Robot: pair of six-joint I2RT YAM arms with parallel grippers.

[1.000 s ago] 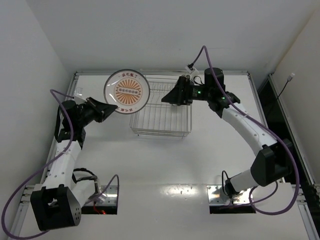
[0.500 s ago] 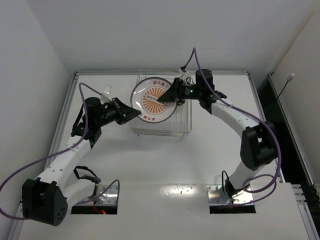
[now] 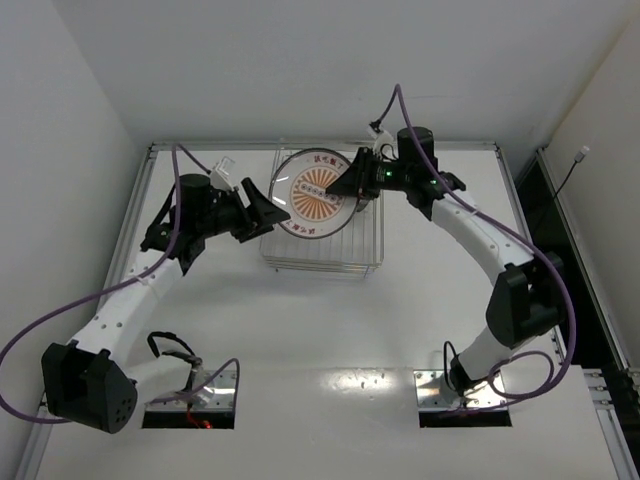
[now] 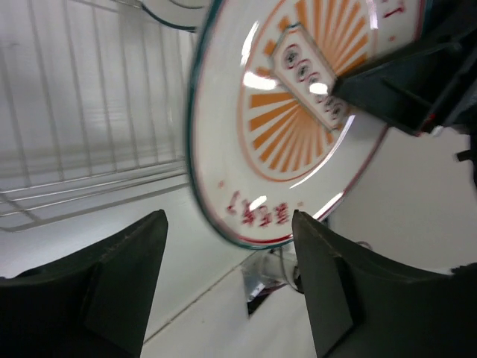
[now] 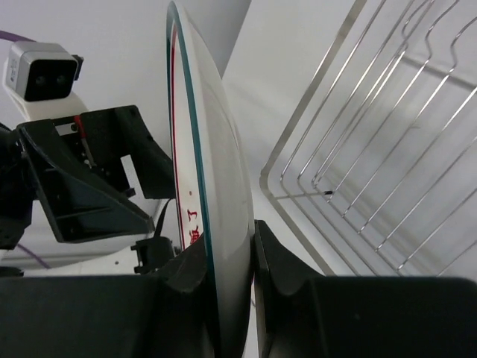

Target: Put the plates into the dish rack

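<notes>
The right gripper (image 5: 229, 277) is pinching the plate (image 5: 195, 171) by its rim; the left gripper (image 4: 225, 298) is gaping empty just short of it. With so thin a hold, the plate is at risk of slipping or clipping the rack (image 5: 307, 101) wires beside those fingers.

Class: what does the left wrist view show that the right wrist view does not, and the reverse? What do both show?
Left wrist only: the orange radial face of the plate. Right wrist only: the plate's thin edge and the left arm's camera behind it. Both: the plate clamped by the right fingers, and the wires of the dish rack.
</notes>
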